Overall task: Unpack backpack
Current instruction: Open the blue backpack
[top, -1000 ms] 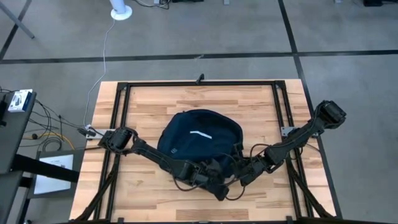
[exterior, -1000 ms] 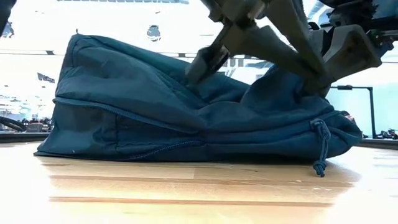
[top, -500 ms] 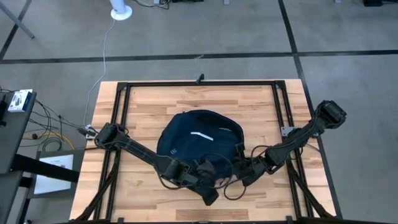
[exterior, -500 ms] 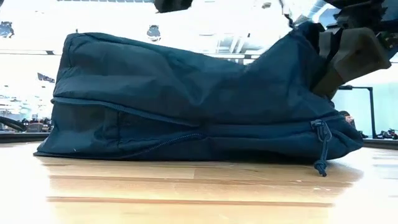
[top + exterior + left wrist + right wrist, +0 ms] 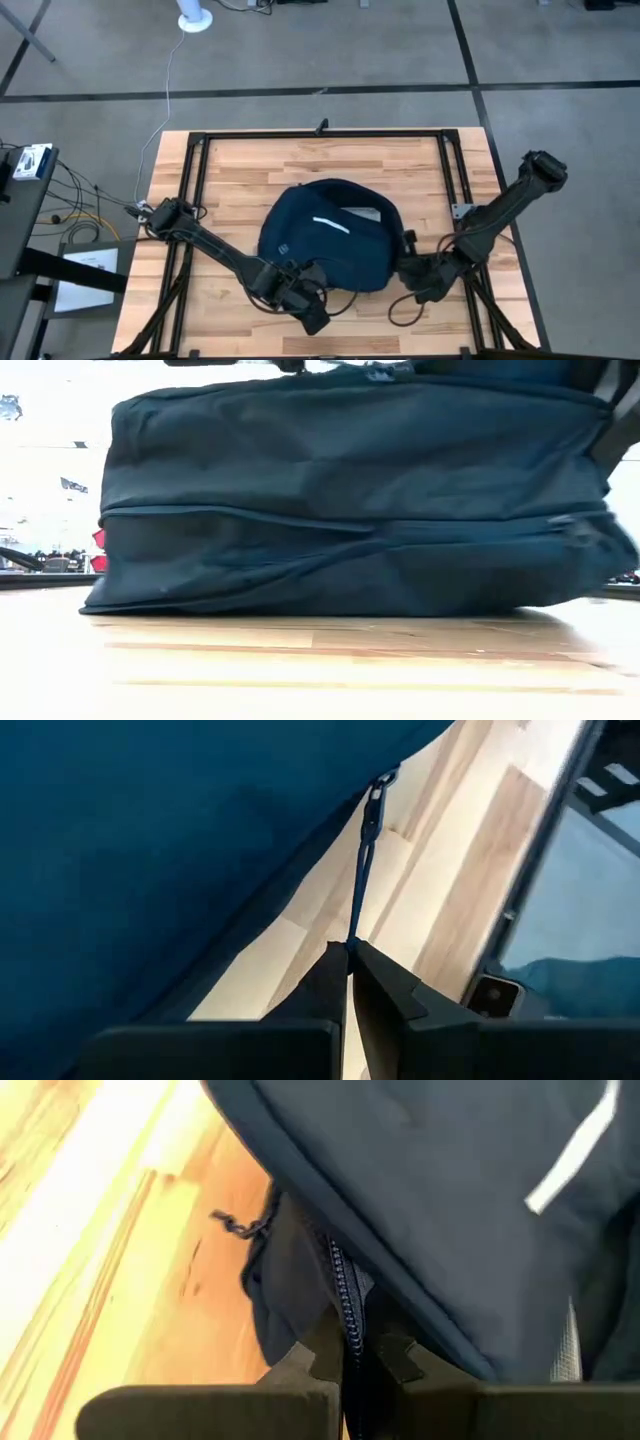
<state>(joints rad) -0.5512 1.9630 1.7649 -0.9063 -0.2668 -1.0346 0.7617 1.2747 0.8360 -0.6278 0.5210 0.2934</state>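
Dark navy backpack (image 5: 325,240) with white stripe on pale wood table (image 5: 240,170).

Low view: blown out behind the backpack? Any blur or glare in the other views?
Low view: the room behind the backpack is overexposed to near white, and the bag's right end is smeared. Left wrist view: the cord is sharp, the nearby fabric soft, with bright glare on the table. Right wrist view: glare streak on the wood, zipper fairly crisp. High view: even light, no glare.
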